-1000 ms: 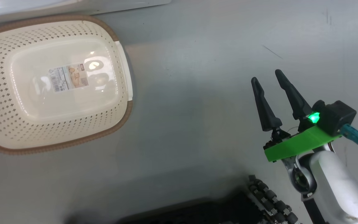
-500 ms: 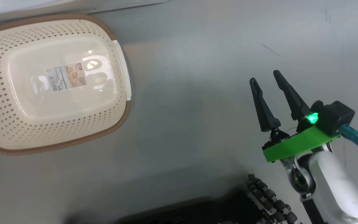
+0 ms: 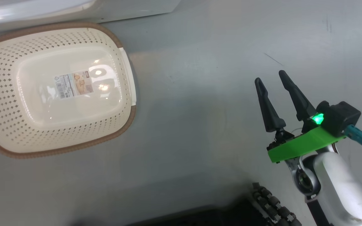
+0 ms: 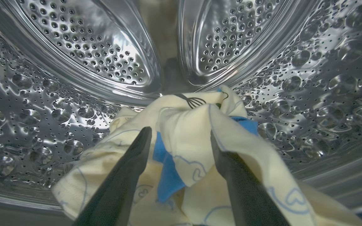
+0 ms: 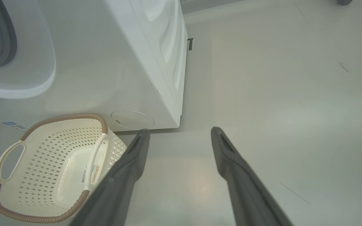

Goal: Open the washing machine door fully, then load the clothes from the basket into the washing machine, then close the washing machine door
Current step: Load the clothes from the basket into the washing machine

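Basket, head view: the basket sits on the floor at the left. Its open top faces the camera. A sticker shows on its shiny bottom.
Washing machine, head view: a strip of the white washing machine runs along the top left, just behind the basket.
Right claw, head view: the right claw hangs over the floor at the right, well apart from the basket. Its two dark fingers are spread and hold nothing. A green light glows at its base.
Drum, left wrist view: the shiny steel drum with many little holes curves all around.
Clothes, left wrist view: the clothes lie in the drum in a soft heap, pale yellow with blue bits and thin drawn lines.
Left claw, left wrist view: the left claw is inside the drum. Its fingers are wide apart. The cloth bunches between them and they do not squeeze it.
Basket, right wrist view: the basket stands at the lower left, right in front of the washing machine, with two white handles and a brown rim.
Washing machine, right wrist view: its white front fills the top left. A small blue label sits low on it.
Right claw, right wrist view: the fingers are spread wide over the floor.
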